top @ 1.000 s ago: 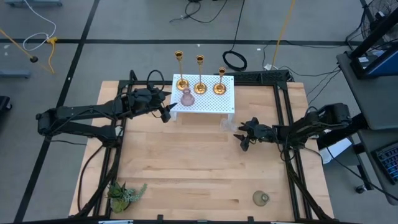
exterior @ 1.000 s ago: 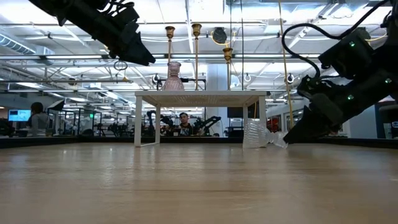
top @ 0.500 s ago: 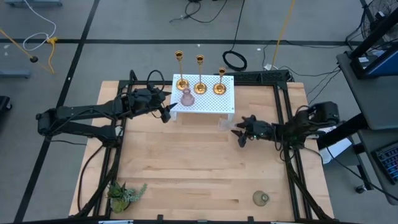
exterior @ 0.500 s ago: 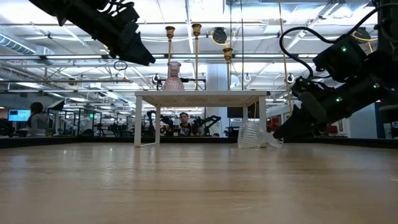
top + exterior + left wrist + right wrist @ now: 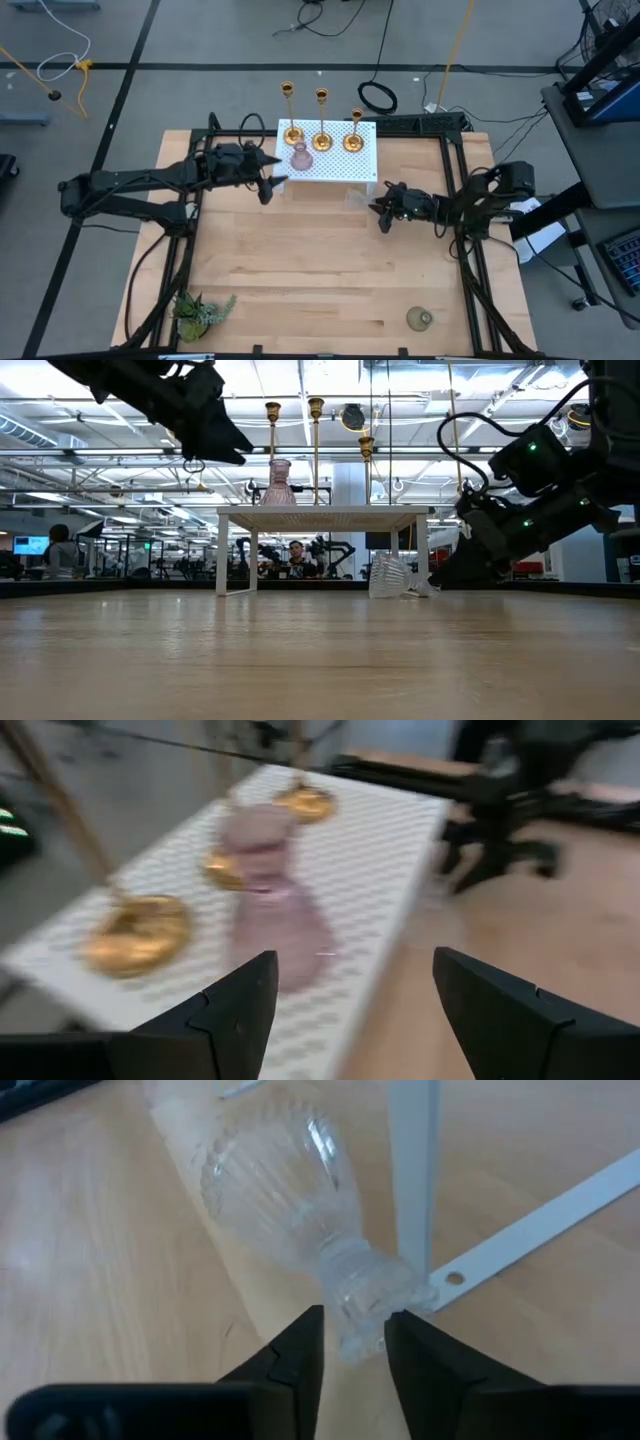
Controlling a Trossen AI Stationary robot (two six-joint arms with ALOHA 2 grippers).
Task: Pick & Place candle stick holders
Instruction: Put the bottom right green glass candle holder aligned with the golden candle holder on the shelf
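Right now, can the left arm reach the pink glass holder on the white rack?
Probably yes. The left gripper is open beside the white rack, facing the pink glass holder with nothing between; the gold candlesticks stand behind it.

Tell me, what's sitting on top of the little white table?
On the white rack stand three gold candlesticks in a row and the pink glass holder. The clear glass holder is not on it; the right gripper is closing on it down on the table. Nothing visible hides more.

Pink holder point(image 5: 301, 157), white perforated rack point(image 5: 350, 168)
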